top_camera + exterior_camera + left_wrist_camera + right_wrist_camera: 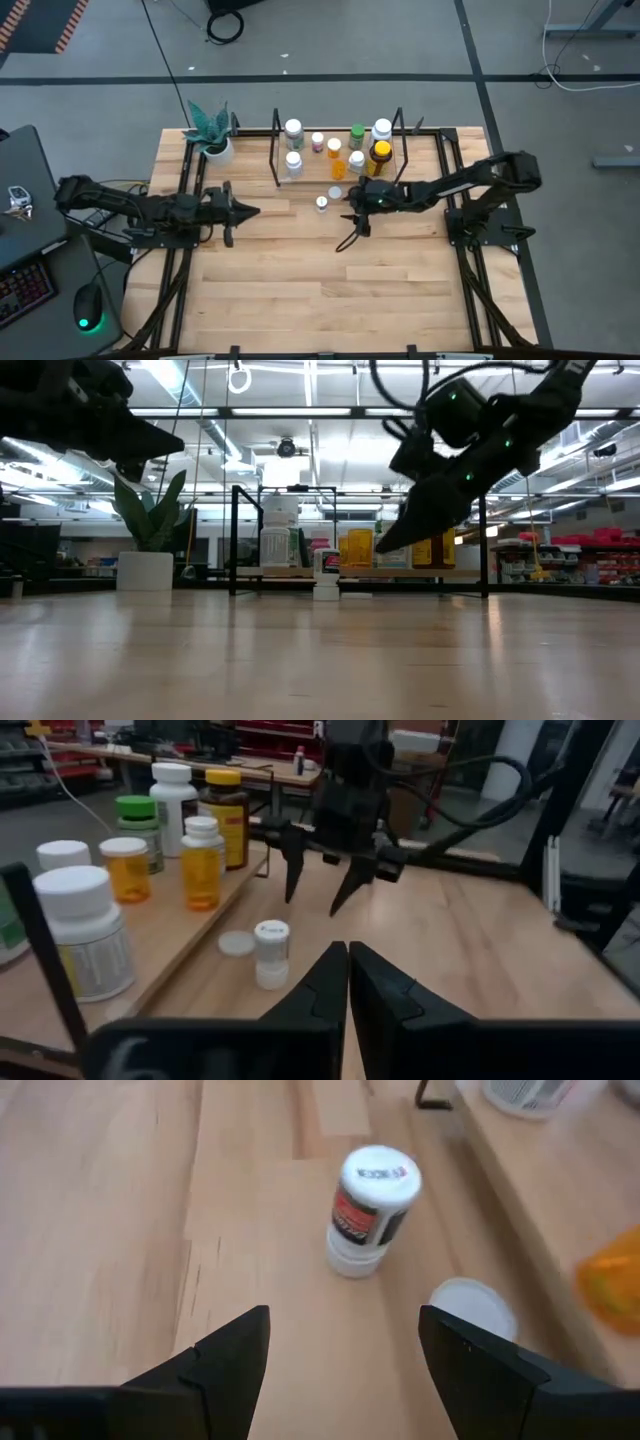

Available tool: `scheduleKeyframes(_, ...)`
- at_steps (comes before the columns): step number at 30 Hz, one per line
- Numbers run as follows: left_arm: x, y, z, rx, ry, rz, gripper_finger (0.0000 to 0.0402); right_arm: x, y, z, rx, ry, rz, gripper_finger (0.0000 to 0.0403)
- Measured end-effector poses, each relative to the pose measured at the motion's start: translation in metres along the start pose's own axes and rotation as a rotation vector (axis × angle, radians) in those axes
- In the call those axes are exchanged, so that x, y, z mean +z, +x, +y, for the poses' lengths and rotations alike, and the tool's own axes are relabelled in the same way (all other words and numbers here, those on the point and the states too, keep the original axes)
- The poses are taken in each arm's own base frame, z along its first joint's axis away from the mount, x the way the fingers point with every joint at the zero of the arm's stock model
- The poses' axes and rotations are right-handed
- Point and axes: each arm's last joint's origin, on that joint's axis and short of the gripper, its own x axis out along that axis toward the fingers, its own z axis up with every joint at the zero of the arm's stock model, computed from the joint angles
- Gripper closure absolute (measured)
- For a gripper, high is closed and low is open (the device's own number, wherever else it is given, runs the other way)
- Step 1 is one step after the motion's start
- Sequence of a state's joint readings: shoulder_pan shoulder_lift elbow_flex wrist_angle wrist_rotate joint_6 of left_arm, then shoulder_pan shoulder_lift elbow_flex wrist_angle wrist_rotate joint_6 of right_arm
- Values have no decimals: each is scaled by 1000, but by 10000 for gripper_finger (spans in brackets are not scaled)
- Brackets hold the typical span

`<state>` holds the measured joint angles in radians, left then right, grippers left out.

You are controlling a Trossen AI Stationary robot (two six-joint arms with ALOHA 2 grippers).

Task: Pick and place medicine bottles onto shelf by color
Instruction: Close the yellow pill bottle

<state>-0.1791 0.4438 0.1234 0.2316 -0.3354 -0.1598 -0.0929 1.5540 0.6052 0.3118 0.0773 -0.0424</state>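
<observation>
A small white-capped bottle (372,1210) stands upside down on its cap on the table in front of the shelf (310,172). A loose white lid (472,1308) lies flat beside it. My right gripper (345,1350) hangs open above the table, slanting down toward this bottle from the table's right, and touches nothing. Several medicine bottles stand on the shelf board: white (75,930), orange (200,860), green-capped (137,825) and amber with a yellow cap (226,815). My left gripper (347,960) is shut and empty, level above the table left of the small bottle (321,203).
A white plant pot (215,150) with a green plant stands at the shelf's left end. Black wire uprights (235,540) frame the shelf. Bare wooden tabletop (330,290) stretches toward the near edge. A desk with a keyboard and mouse (88,320) sits off the table's left.
</observation>
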Motion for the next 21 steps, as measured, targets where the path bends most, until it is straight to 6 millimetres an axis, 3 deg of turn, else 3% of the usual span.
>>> scheduleKeyframes(7,1,-10,4,3,9,-7,372,-6,21,3,-33,41,-35,138)
scheduleKeyframes(16,2,-22,8,19,7,-25,373,2,24,-5,-91,42,-3,138)
scheduleKeyframes(21,3,-23,8,18,11,-36,378,-11,37,-4,-98,42,43,138)
